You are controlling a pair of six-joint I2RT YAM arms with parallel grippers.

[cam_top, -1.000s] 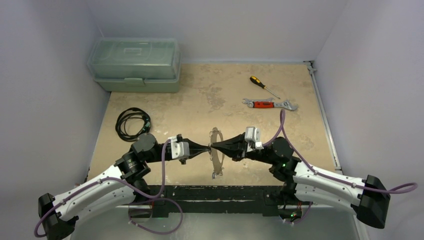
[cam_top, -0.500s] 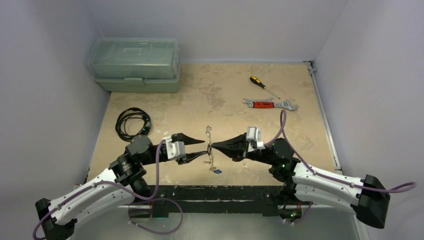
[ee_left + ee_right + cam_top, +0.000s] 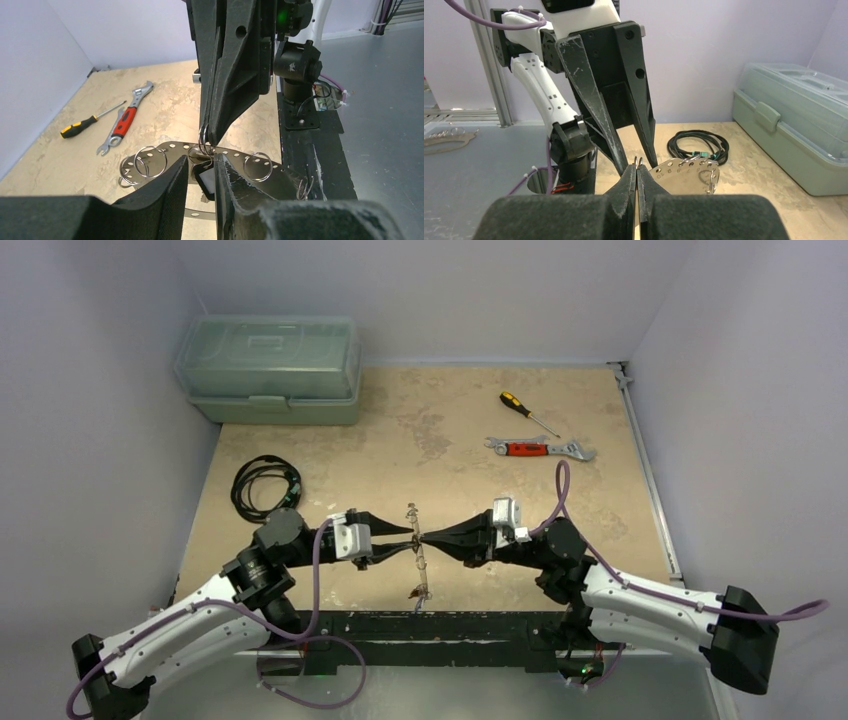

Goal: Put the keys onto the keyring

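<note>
— Two grippers meet tip to tip over the near edge of the table [image 3: 450, 430]. Which one has the keyring?

— The right gripper [image 3: 424, 538]. Its tapered black fingers are pressed flat together, nipping the keyring [image 3: 232, 151] at its top edge, just where a small wire loop sits. The ring hangs clear of the table and shows edge-on from above.

— And the left gripper [image 3: 410, 540]?

— It is spread apart and grips nothing. Its fingers [image 3: 160, 200] are matte black and scuffed, and they sit by the band's top edge. I cannot tell whether they touch it.

— Describe the ring.

— It is a flat, thin strip of bright metal bent into a wide arc and punched with a row of small round holes. Thin wire split rings [image 3: 257, 166] hang through some of the holes.

— What else hangs from it?

— A tag [image 3: 204, 181] that is squarish and black-rimmed with a pale face. It dangles by the band between the left fingers. Anything finer is too small to make out.

— And the rest?

— The tabletop is mottled beige with a stone look. At far right a silver wrench [image 3: 540, 449] with a red grip lies near a yellow-and-black screwdriver [image 3: 527, 412]. At left is a coiled black cable [image 3: 265, 485], and behind it a translucent green plastic box [image 3: 268, 368].
</note>
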